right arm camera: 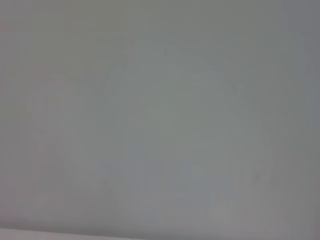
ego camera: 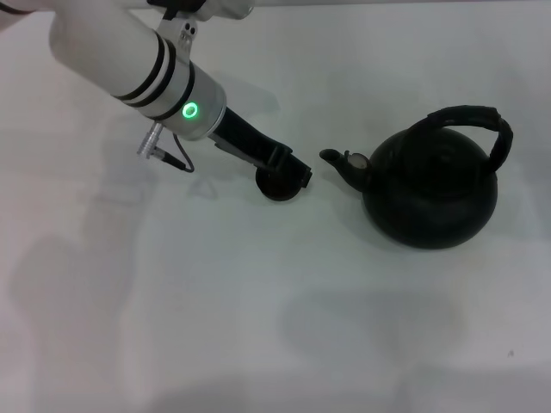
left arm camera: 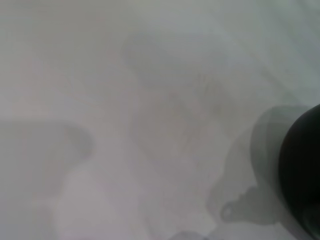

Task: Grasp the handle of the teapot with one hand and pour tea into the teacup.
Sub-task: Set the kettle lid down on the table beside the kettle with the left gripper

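The large matte black teapot (ego camera: 430,196) stands upright on the white table (ego camera: 258,327) at the right. Its short spout (ego camera: 337,162) points left, and the black arched handle (ego camera: 469,119) spans its top with nothing holding it. The tiny dark teacup (ego camera: 277,187) sits left of the spout, a short gap away. My left gripper (ego camera: 290,167) reaches in from the upper left and sits right over the teacup, hiding most of it. In the left wrist view a black rounded body, the teacup (left arm camera: 304,170), shows at the edge. My right gripper is out of view.
The left arm's white forearm (ego camera: 129,56) with a green lit ring (ego camera: 189,110) crosses the upper left of the table. The right wrist view shows only bare white surface (right arm camera: 160,120).
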Available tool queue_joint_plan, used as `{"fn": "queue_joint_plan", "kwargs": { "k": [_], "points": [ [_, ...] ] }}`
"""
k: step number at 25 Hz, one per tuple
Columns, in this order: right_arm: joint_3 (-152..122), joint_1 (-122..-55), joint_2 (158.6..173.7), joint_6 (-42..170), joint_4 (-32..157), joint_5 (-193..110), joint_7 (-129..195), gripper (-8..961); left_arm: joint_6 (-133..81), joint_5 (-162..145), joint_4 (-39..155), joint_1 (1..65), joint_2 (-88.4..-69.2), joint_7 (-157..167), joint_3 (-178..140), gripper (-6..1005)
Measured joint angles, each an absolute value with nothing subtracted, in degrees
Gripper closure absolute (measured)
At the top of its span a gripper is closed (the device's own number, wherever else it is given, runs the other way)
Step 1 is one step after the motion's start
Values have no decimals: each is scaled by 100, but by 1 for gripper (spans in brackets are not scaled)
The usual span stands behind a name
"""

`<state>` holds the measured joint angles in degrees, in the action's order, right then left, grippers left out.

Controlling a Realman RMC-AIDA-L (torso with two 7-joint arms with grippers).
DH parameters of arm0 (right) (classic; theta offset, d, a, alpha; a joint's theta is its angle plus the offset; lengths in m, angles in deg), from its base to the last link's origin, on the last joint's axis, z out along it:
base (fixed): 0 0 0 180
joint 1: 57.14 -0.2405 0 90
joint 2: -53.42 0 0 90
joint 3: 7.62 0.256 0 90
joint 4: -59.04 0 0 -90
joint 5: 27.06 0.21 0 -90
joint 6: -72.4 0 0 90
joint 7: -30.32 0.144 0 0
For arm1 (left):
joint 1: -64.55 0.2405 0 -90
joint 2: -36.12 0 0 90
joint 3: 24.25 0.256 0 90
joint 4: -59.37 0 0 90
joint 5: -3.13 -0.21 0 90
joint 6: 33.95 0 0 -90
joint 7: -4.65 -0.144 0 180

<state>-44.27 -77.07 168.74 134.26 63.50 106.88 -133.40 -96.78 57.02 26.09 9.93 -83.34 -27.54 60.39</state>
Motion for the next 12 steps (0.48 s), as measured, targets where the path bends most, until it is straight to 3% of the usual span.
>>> {"fn": "queue_joint_plan", "kwargs": {
  "k": [12],
  "points": [
    [-4427, -7668, 16873, 13447, 6336, 10688, -13342, 142, -9704, 5702, 2778, 1051, -8339, -2762, 6040, 309]
  ]
}}
